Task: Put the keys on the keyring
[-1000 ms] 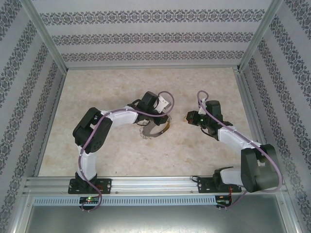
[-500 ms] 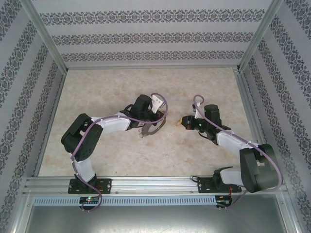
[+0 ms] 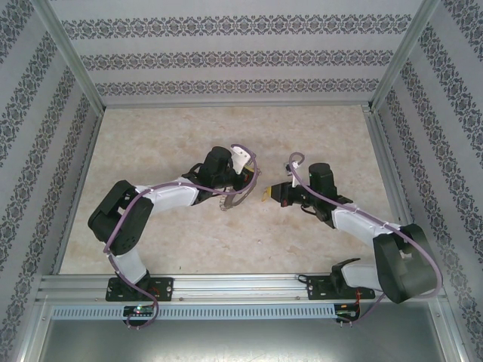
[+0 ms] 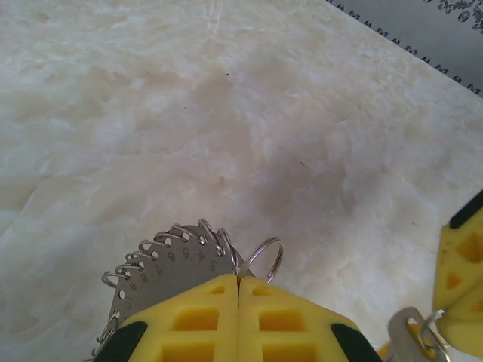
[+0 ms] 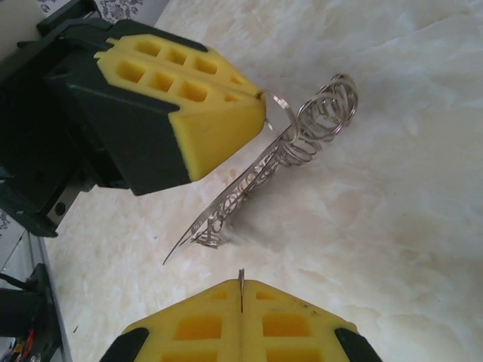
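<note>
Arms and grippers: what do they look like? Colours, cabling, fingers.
The left arm and right arm both have white links and bulky black joints, with a purple cable looped along each. The left gripper and right gripper match: the fingers are yellow blocks with square pockets, on black mounts.

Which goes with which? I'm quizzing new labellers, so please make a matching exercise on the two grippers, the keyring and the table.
Things:
1 left gripper
2 right gripper
3 keyring
4 table

States:
A pale, marbled
B shut on the key
C grey metal, held tilted
D shut on the keyring

Pairs: 1-D; 2-B; 3-C; 4-A
</note>
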Controlling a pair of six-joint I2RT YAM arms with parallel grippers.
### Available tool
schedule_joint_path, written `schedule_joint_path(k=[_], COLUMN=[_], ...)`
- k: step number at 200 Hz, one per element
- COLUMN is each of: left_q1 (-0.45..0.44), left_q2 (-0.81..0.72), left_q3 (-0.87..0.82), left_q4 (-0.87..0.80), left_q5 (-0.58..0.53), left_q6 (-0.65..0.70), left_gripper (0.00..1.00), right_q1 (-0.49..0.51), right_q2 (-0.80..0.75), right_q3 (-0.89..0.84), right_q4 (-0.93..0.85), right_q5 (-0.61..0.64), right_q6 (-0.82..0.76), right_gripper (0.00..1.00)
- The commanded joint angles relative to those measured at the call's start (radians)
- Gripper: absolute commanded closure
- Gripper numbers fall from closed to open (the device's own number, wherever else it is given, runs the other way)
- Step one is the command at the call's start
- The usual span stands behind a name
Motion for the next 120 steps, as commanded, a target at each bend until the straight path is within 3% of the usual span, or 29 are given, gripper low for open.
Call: schedule_joint_path(k=[1,120], left_q1=[-0.008,-0.008], left_q2=[-0.021,-0.022], left_q3=[-0.001,0.005], left_q4=[0.064,0.051], left_q5=[0.024,0.052], left_q6=[0.002,-0.009], left_gripper=[1.00,1.00], right_q1=[0.003,0.010], right_q2=[0.020,0.163], right_q3=[0.037,0.166], right_q4=[0.057,0.115], right_q5=[0.004,0.041], right_q6=[-0.036,-0.030], right_gripper=[1.00,1.00])
